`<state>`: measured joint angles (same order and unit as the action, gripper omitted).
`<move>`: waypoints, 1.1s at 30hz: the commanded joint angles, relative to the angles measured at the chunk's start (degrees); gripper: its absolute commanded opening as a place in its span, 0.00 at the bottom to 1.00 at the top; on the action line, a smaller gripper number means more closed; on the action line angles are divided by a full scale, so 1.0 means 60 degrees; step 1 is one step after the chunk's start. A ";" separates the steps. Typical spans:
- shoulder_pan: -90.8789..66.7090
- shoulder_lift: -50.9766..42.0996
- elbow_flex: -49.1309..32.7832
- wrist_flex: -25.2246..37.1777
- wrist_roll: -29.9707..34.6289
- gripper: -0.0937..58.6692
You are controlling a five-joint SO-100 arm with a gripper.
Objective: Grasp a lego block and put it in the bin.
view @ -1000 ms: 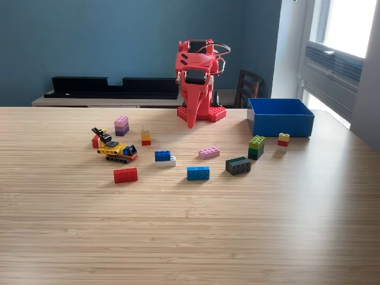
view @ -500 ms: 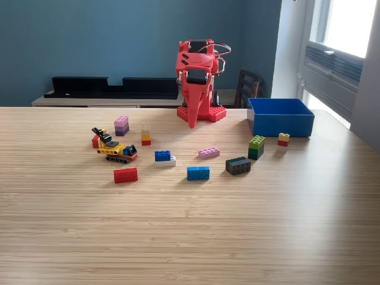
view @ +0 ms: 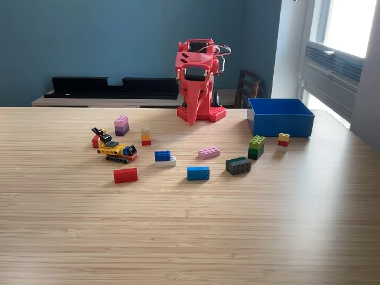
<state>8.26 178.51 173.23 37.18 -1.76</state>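
The red arm [view: 196, 71] sits folded at the far edge of the table [view: 190, 231], its pincer [view: 191, 121] pointing down just in front of its base with the jaws drawn together to a point and nothing between them. No block has been picked yet. The blue bin [view: 280, 117] stands near the far right corner of the table as the exterior view shows it, open and, as far as its walls let one see, holding nothing. Blocks are scattered across the middle of the table: a pink block [view: 208, 152], a blue block [view: 198, 173], a dark block [view: 238, 165], a green stack [view: 256, 146], a blue-and-white pair [view: 164, 158], a red block [view: 125, 174], and a small yellow-and-red block [view: 284, 139] close to the bin's front wall. A toy digger [view: 114, 149] lies toward the left in that view. The main risk, I judge, is reach: the nearer blocks lie well out from the base, and a stretched arm may come down off-centre and push a block away instead of gripping it. The stacked pieces could split apart under a squeeze, and a block carried low could knock the bin's wall.
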 commanded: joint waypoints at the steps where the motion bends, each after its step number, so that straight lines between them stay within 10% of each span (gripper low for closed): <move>1: 0.0454 -0.2622 -0.1802 -0.0234 0.0322 0.00; 13: 0.2285 -0.6797 -0.5508 0.0132 0.2783 0.03; 23: 0.3105 -0.8145 -0.8540 0.2227 0.3633 0.51; 33: 0.3809 -0.9434 -1.0620 0.4424 0.3047 0.60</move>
<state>30.23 123.22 115.66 61.96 17.93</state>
